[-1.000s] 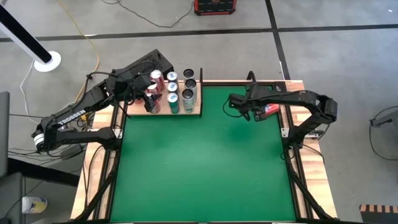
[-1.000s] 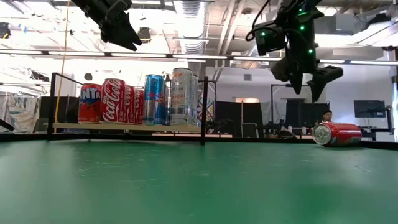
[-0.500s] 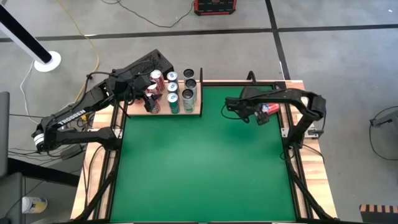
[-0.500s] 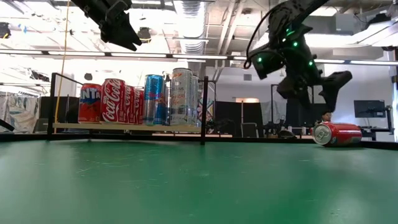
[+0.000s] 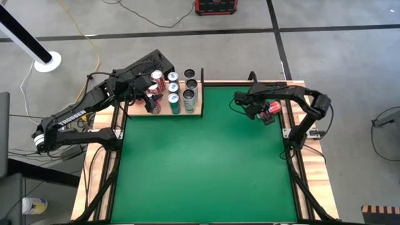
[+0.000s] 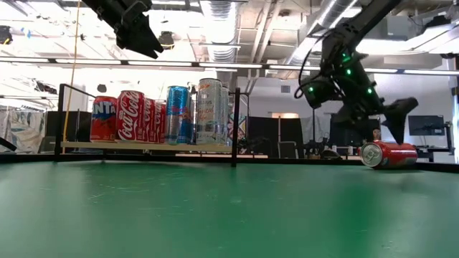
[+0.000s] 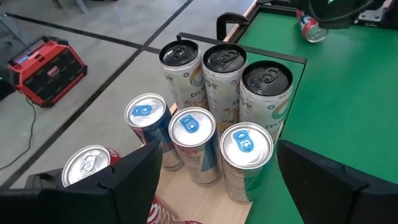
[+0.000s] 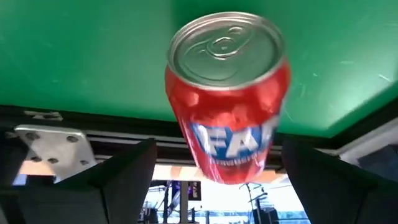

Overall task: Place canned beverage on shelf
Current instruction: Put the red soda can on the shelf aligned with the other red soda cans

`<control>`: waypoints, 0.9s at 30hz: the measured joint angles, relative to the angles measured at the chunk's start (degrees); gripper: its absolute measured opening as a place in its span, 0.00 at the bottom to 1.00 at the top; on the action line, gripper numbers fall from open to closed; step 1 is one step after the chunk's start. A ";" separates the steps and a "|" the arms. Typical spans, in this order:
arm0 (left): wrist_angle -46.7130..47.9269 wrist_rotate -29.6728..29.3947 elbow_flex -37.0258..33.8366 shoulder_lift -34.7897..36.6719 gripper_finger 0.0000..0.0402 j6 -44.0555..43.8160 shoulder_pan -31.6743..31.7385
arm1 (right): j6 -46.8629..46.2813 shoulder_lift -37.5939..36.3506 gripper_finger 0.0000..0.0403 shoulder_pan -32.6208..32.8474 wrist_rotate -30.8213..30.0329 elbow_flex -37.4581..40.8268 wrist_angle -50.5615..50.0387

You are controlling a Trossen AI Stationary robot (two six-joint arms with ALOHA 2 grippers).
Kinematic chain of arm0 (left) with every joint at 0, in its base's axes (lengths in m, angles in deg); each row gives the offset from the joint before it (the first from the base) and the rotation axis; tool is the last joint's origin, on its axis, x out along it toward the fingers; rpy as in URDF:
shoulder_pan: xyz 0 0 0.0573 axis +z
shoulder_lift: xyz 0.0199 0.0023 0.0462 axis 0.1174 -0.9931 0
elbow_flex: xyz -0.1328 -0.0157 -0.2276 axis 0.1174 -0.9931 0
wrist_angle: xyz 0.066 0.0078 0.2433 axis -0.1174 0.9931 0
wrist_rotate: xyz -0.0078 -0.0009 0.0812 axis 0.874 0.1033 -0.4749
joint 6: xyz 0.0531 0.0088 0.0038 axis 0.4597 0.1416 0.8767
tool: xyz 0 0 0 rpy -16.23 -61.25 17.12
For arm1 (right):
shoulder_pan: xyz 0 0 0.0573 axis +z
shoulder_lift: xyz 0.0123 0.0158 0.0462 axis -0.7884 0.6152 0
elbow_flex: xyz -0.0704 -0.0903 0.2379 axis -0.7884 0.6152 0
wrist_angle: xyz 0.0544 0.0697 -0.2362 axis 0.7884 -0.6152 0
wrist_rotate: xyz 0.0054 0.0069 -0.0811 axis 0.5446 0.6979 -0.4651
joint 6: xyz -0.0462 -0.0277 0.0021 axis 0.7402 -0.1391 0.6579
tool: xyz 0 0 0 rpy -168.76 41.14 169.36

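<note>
Over on the left side, the left claw (image 5: 149,95) hangs above the shelf (image 5: 197,113), its jaws parted and holding nothing, with the ranks of upright cans (image 7: 202,134) directly beneath it; the low view shows it well above their tops. The shelf itself sits at the far left corner of the counter (image 5: 200,162), already carrying a block of standing cans (image 6: 165,115), with bare board showing only at its near edge. Moving right across the green, the thing that matters is the lone red can (image 5: 271,109), lying on its side close to the counter's far right edge, well apart from the shelf. The right claw (image 5: 262,114) is right over it, jaws spread wide and empty, so this arm is plainly the nearer one for the pickup. In the right wrist view the red can (image 8: 229,93) lies between the two dark fingers (image 8: 121,180), its silver lid end pointing out over the green and its body running away from the claw. So its long axis looks to lie along the claw's line of sight rather than across it, and the fingers flank its round sides. In the low view the red can (image 6: 388,154) rests on the counter with the right claw (image 6: 387,118) just above, not yet touching it as far as I can tell. I'd judge the claw need only drop and close across the can's round sides.
</note>
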 joint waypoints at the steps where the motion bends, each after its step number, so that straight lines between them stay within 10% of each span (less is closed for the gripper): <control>1: 0.00 0.00 0.00 -0.02 0.75 -0.02 0.00 | 0.96 0.00 0.92 -0.51 0.52 0.94 1.80; 18: -0.02 -0.42 0.02 -0.06 0.75 -1.08 0.00 | 6.74 -2.06 0.81 2.79 2.89 7.75 11.02; 27: -0.63 0.84 0.04 -0.04 0.75 -1.33 -0.04 | -14.14 -8.70 0.81 13.55 25.72 -10.17 10.65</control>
